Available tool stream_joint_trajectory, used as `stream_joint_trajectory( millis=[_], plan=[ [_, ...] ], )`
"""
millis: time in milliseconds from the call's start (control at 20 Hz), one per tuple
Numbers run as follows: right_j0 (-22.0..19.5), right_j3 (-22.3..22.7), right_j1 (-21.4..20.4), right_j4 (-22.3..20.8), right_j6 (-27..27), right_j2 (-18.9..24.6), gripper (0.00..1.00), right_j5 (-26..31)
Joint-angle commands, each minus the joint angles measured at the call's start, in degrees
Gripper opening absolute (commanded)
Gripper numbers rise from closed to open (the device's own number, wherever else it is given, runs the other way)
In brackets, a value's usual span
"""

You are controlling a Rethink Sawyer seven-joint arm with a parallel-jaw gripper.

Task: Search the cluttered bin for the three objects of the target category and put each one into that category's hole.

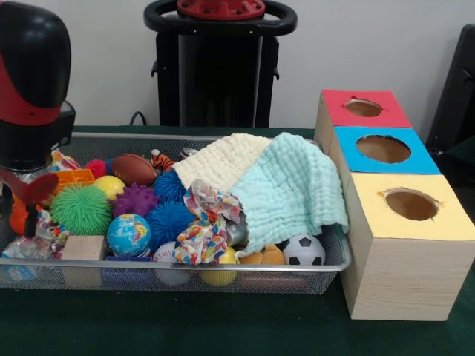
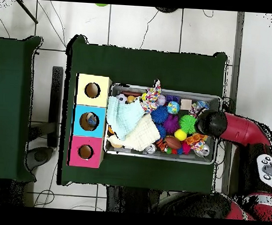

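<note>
We have the gripper low over the bin's left end in the front view, above a crinkled clear plastic piece at the corner; it is released, not clenched. To do well, we should descend straight and close on the plastic alone (toys crowd it). We count three boxes, two cloths and one plastic piece in sight. The red-topped hole lies well apart, farthest back.

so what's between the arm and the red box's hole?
Overhead view: the balls and two cloths in the bin lie between the gripper and the hole.
</note>
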Motion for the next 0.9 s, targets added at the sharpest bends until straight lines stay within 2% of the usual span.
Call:
stream_joint_trajectory(
  millis=[50, 300, 900],
  plan=[
    [-5.1, 9.9, 1.0, 0.5, 1.0, 9.6, 1.0, -13.4],
    [-6.8, 10.7, 1.5, 0.3, 1.3, 11.4, 1.0, -16.9],
    [-7.0, 8.4, 4.8, 2.1, 0.7, 12.2, 1.0, -13.1]
  ],
)
